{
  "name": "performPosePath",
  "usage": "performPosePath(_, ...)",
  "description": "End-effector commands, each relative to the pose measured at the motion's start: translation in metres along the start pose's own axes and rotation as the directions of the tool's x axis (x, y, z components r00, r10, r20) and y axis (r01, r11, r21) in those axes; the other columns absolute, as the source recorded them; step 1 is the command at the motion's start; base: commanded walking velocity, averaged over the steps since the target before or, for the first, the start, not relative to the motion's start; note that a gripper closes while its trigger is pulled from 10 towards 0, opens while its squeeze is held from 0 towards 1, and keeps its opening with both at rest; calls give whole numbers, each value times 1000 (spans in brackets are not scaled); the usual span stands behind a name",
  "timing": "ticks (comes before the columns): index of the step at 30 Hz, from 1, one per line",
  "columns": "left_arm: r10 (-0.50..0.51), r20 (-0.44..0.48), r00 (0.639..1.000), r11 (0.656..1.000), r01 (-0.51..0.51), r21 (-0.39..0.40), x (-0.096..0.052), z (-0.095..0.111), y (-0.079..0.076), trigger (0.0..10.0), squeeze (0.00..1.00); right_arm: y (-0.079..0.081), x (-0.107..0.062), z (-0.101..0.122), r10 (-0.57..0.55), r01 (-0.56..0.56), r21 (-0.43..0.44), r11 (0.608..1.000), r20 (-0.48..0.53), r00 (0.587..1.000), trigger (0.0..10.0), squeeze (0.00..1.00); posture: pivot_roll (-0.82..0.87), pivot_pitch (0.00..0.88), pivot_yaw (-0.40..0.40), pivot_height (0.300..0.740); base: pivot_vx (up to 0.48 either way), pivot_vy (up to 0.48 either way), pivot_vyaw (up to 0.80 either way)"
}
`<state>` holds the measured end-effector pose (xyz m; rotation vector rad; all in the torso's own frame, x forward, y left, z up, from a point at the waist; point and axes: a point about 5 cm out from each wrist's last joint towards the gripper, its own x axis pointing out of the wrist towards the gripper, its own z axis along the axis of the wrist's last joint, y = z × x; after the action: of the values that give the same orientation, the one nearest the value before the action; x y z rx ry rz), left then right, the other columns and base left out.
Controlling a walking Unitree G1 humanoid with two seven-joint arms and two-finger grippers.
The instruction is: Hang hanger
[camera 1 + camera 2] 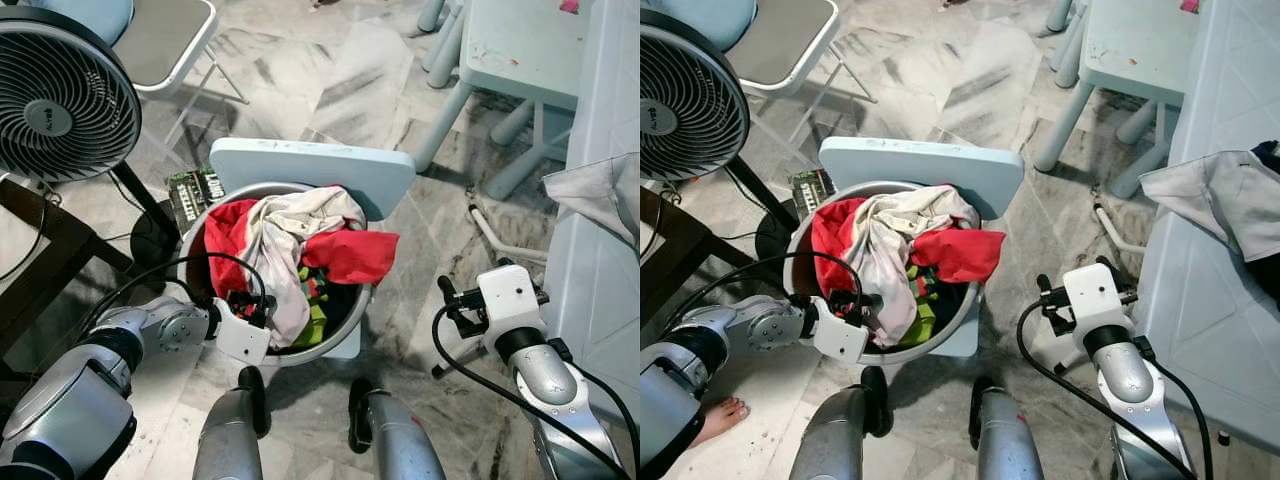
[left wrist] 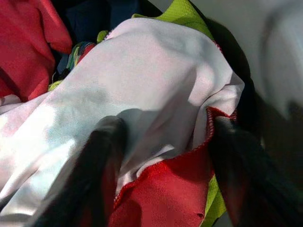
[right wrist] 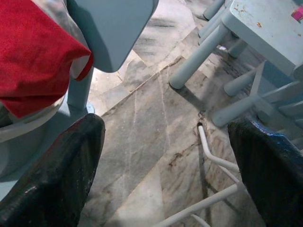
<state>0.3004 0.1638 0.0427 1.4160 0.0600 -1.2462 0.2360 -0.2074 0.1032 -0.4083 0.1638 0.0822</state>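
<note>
The white tubular leg frame of the table at the far right stands on the marble floor [image 1: 330, 80] to the robot's right, between the stool [image 1: 320, 165] and the legs of the light-blue table [image 1: 520, 45], well apart from both grippers; only part of it can be made out. Right gripper [image 3: 168, 125] hovers above the floor near the leg frame, released, fingers spread wide with nothing between them; in the right wrist view the leg frame shows on the floor between the two fingers. Left gripper [image 2: 165, 127] is inside the basin [image 1: 355, 315], at its near rim, also released; its fingers [image 2: 102, 156] straddle a white cloth [image 1: 285, 240] without clamping it. The basin rests on the light-blue stool and holds the white cloth, a red cloth [image 1: 350, 255] draped over its right rim, and green fabric [image 1: 315, 325] lower down. A fan [image 1: 60, 95] stands at the robot's left, beside a folding chair [image 1: 165, 40]. A pale garment [image 1: 1220, 195] lies on the white surface [image 1: 1200, 330] at the far right. A person's bare foot [image 1: 725, 412] is on the floor beside the left arm.
</note>
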Motion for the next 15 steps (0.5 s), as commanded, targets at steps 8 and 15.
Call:
performPosePath(8, -43, -8, 999, 999, 42, -32, -3, -4, -10, 0, 0, 1, -2, -2, 2, -2, -6, 1000, -13, 1000, 10000, 0, -114, 348, -2, 740, 0, 0, 0)
performPosePath(15, -46, -11, 999, 998, 45, -46, -4, -5, -10, 0, 0, 0, 1, -1, 0, 0, -12, 1000, -7, 1000, 10000, 0, -116, 333, -2, 740, 0, 0, 0)
